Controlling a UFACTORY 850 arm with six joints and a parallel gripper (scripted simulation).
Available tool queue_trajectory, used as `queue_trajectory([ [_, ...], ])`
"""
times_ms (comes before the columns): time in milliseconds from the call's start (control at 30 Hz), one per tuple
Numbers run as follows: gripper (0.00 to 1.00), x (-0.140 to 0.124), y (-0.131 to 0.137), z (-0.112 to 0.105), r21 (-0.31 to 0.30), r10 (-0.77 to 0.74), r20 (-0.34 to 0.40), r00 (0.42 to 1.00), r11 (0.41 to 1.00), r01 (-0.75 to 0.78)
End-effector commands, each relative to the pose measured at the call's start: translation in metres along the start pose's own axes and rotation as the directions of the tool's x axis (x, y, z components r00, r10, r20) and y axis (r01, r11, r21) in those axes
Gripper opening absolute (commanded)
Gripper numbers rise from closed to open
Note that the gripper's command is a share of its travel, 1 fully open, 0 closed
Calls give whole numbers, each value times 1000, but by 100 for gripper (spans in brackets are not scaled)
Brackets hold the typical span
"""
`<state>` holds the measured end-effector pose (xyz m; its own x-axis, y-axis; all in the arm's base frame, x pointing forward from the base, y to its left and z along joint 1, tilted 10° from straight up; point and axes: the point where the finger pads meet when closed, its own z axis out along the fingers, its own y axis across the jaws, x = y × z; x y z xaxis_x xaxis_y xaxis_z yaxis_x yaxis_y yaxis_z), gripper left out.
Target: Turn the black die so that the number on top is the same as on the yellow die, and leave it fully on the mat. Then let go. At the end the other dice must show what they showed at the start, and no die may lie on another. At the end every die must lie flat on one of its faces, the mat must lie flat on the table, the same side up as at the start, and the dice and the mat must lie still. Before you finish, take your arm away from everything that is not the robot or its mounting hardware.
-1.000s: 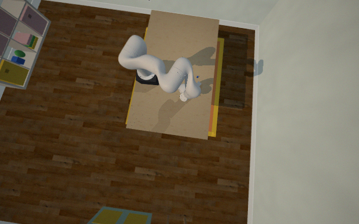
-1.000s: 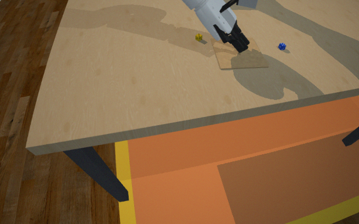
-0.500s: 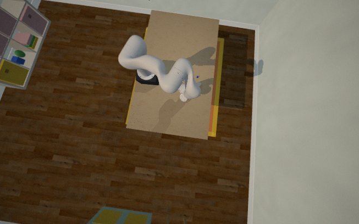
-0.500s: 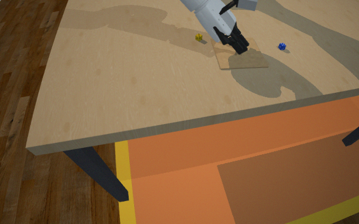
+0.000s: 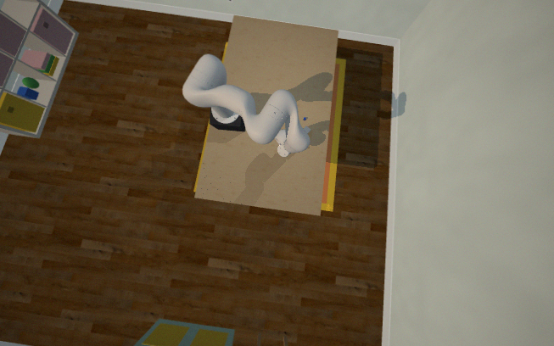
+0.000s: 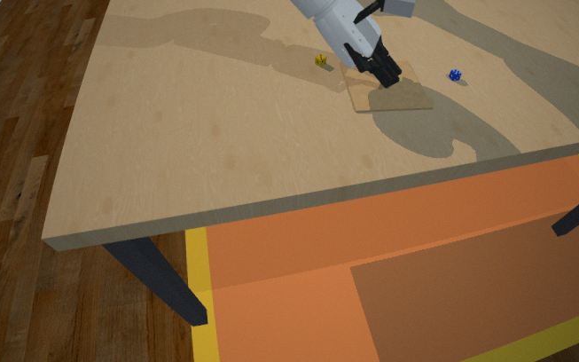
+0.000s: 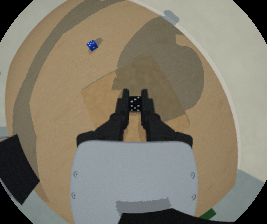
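Overhead, the gripper (image 7: 134,104) pinched the black die (image 7: 134,103) between its fingertips, just above the mat (image 6: 401,99). Left of the mat sat the yellow die (image 6: 320,59), right of it the blue die (image 6: 454,74), both on the table (image 6: 219,148).

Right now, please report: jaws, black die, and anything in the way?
Gripper jaws shut on black die, over the mat. Yellow die and blue die on the table, apart from mat. Nothing blocking.
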<state>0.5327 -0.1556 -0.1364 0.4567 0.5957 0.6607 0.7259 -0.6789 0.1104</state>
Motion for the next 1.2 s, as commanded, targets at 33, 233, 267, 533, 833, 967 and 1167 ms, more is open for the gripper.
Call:
queue_trajectory([
  [33,11,1,1,0,-1,-1,-1,1000,1000,1],
  [233,11,1,1,0,-1,-1,-1,1000,1000,1],
  [267,11,1,1,0,-1,-1,-1,1000,1000,1],
  [533,11,1,1,0,-1,-1,-1,1000,1000,1],
  [833,23,1,1,0,-1,-1,-1,1000,1000,1],
  [967,27,1,1,0,-1,-1,-1,1000,1000,1],
  [1167,31,1,1,0,-1,-1,-1,1000,1000,1],
])
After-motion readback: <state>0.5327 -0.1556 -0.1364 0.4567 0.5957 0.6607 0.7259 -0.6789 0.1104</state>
